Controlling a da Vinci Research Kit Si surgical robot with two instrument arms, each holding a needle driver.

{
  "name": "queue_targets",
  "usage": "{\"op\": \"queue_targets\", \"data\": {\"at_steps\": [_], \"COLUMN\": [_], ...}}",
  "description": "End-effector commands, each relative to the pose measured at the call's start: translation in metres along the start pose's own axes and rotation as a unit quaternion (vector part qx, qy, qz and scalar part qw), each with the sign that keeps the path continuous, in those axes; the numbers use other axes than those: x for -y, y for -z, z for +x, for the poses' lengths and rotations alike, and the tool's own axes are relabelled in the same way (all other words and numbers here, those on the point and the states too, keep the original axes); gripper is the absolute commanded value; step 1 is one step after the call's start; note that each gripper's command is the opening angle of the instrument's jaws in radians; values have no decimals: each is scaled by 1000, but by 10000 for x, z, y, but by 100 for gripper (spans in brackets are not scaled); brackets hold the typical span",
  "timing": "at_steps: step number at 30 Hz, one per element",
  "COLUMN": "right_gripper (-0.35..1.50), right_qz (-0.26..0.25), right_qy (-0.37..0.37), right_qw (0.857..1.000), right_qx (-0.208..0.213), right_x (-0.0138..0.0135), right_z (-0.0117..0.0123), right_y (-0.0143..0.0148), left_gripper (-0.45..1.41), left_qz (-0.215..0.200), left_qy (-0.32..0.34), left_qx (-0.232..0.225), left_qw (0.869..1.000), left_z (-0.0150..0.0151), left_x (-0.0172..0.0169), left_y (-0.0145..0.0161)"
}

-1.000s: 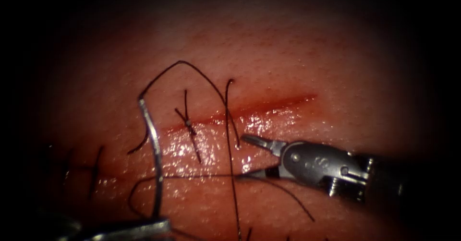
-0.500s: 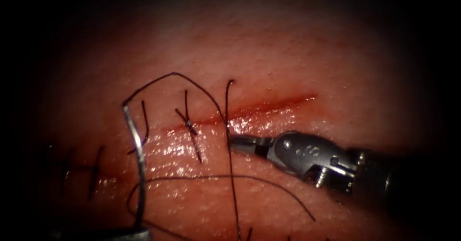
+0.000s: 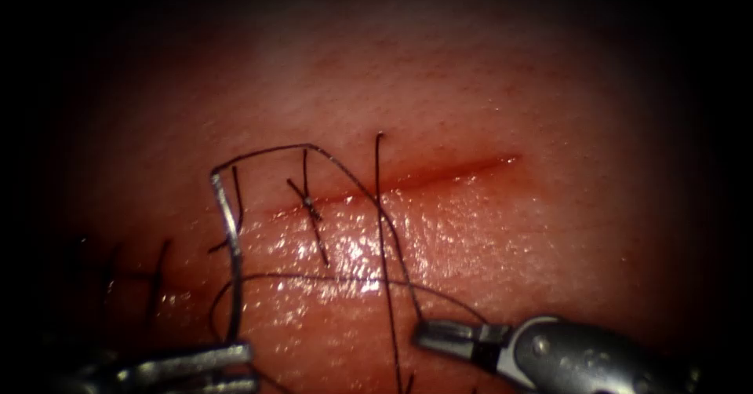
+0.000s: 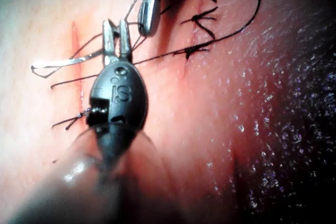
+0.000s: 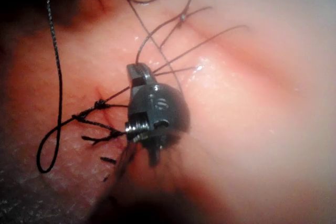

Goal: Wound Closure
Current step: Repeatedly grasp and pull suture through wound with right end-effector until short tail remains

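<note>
The tissue (image 3: 510, 245) has a cut (image 3: 447, 172) running left to right. My left tool (image 3: 239, 356) (image 4: 116, 38) is shut on the curved needle (image 3: 227, 245) (image 4: 63, 66) near its lower end. The needle stands clear of the tissue, by the cut's left end. Dark thread (image 3: 314, 149) runs from the needle's upper end, arches over the cut and comes down to my right tool (image 3: 427, 335) (image 5: 137, 74), which is shut on it in front of the cut. Another strand (image 3: 379, 206) crosses the cut from a point above it.
A knotted stitch (image 3: 309, 202) with short cut ends sits on the cut's left part. Older stitches (image 3: 157, 276) lie further left. Loose thread loops (image 3: 314, 278) lie on the wet, shiny tissue in front of the cut.
The right tool's jaws were open, shut on the thread near the cut, then moved down toward the front, drawing the thread along. The left tool and needle shifted a little to the left.
</note>
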Motion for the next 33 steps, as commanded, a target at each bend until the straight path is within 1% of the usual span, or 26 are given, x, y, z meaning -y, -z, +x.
{"op": "queue_targets", "data": {"at_steps": [1,2,5,7,8,10,11,12,13,14,15,16,17,18,19,20,21,24,27,30,33], "right_gripper": [-35,-35,-35,-35,-35,-35,-27,34,71,98,109,128,133,130,130,123,121,106,101,89,89], "right_qz": [6,14,31,41,50,69,75,76,75,73,70,67,65,64,64,66,66,56,47,41,34], "right_qy": [6,13,15,17,29,57,80,110,129,147,153,165,171,186,186,185,183,180,183,183,191], "right_qw": [1000,1000,999,999,998,996,994,991,989,986,985,982,981,977,977,977,978,979,979,980,978], "right_qx": [3,9,8,6,5,-6,-11,-18,-23,-30,-41,-61,-70,-80,-80,-80,-80,-76,-72,-71,-71], "right_x": [25,46,75,89,96,101,101,98,95,90,82,67,60,39,39,33,27,0,-19,-42,-65], "right_z": [7,12,19,23,27,32,35,39,41,44,47,52,54,58,58,58,58,56,54,48,41], "right_y": [-3,3,6,5,3,0,-2,-4,-6,-6,-6,-2,0,11,11,14,18,25,21,9,-11], "left_gripper": [-45,-45,-45,-45,-45,-45,-45,-45,-45,-45,-45,-45,-45,-45,-45,-45,-45,-45,-45,-45,-45], "left_qz": [1,1,0,2,3,4,5,6,8,9,9,16,23,56,56,66,75,105,113,116,119], "left_qy": [2,5,11,12,15,18,19,20,20,24,26,29,31,41,41,44,43,39,39,39,38], "left_qx": [2,8,15,19,20,23,25,29,33,37,43,46,47,60,60,62,64,74,80,86,90], "left_qw": [1000,1000,1000,1000,1000,1000,999,999,999,999,999,998,998,996,996,995,994,991,990,989,988], "left_z": [-4,-4,-6,-8,-10,-12,-13,-15,-16,-17,-19,-21,-21,-23,-23,-23,-24,-27,-28,-29,-30], "left_x": [2,2,3,5,6,8,9,12,14,16,20,27,31,47,47,52,56,70,74,74,74], "left_y": [-4,-1,3,5,6,8,10,13,15,19,24,35,41,66,66,73,79,103,109,109,107]}}
